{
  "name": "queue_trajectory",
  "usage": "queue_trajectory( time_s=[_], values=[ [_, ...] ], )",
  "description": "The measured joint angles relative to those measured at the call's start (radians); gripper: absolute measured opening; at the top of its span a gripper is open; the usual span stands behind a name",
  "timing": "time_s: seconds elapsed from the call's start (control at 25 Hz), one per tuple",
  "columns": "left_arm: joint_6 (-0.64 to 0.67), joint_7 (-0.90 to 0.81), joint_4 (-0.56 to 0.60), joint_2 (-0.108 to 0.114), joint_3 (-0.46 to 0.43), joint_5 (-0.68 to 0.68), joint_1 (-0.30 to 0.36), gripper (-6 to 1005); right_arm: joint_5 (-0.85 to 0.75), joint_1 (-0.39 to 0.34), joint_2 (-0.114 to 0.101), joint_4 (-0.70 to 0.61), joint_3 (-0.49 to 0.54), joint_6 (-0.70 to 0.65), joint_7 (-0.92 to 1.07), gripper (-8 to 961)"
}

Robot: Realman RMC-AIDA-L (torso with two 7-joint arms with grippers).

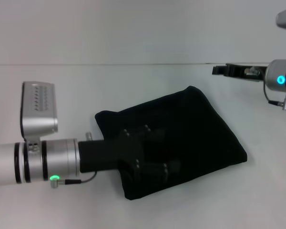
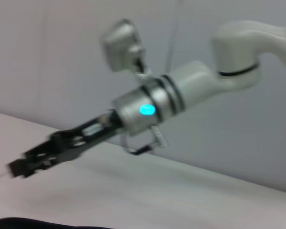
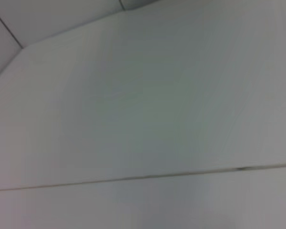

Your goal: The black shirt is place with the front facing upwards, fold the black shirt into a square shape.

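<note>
Head view: black shirt (image 1: pixel 200 129) folded into a rough square, left gripper (image 1: pixel 152 152) over it, jaws' state unclear.

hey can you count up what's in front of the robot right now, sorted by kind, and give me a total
Garments: 1, the black shirt, folded into a rough square on the white table.
Grippers: 2, the left gripper over the shirt and the right gripper off to the right, away from it.
Tables: 1.
Total: 4.
</note>
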Motion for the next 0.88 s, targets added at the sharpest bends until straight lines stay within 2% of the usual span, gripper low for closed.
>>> queue_trajectory(
  time_s=[0.12,0.24,0.36,0.44,0.56,0.64,0.88],
  values=[
    [-0.036,-0.025,-0.001,0.002,-0.049,0.0,0.002,949,0.022,-0.021,0.0,-0.06,0.005,-0.101,-0.019,367],
    [-0.05,-0.039,-0.001,0.006,-0.062,0.0,0.002,949,0.059,-0.031,0.009,-0.094,0.004,-0.215,-0.066,435],
    [-0.049,-0.043,0.0,0.019,-0.066,0.003,0.004,948,0.085,-0.019,0.017,-0.086,-0.002,-0.278,-0.108,503],
    [-0.045,-0.047,0.0,0.033,-0.062,0.008,0.007,948,0.085,-0.006,0.027,-0.074,-0.017,-0.29,-0.129,499],
    [-0.016,-0.045,0.004,0.054,-0.057,0.009,0.02,948,0.081,0.01,0.036,-0.061,-0.045,-0.294,-0.146,341],
    [0.023,-0.041,0.008,0.069,-0.056,0.009,0.031,948,0.08,0.032,0.05,-0.05,-0.109,-0.299,-0.154,235],
    [0.101,-0.022,0.012,0.089,-0.064,0.009,0.052,948,0.08,0.064,0.065,-0.036,-0.183,-0.306,-0.154,64]
  ],
)
